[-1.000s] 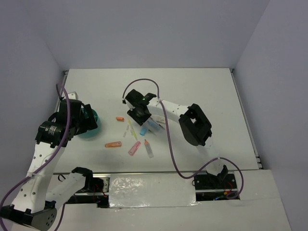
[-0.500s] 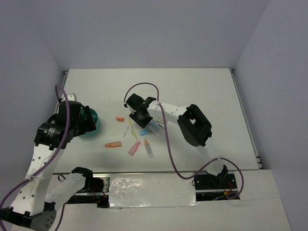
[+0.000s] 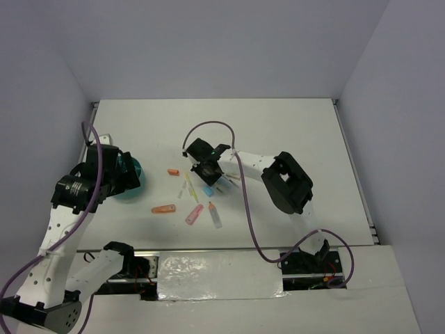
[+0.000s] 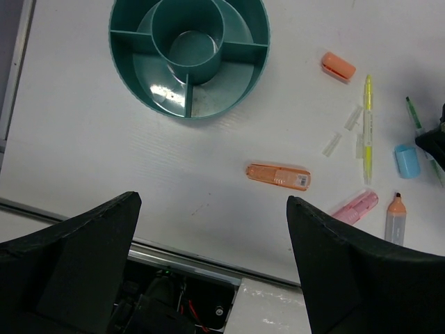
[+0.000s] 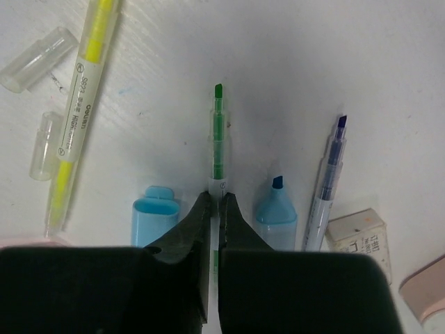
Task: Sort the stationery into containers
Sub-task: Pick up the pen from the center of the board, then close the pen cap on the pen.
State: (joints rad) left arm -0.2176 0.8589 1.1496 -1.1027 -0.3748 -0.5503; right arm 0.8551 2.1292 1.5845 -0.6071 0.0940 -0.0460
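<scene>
Grasping step, I judge: the right hand (image 5: 216,209) pinches the thin green pen (image 5: 217,132), centre frame; the left hand (image 4: 212,205) hangs open. Next, lift it toward the round teal divided plastic bowl (image 4: 163,87), upper left

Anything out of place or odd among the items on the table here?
Yes: several markers lie uncapped. The green pen, gripped by the right gripper, the light-blue marker and the purple pen show bare tips; three clear caps lie loose beside the yellow highlighter.
</scene>
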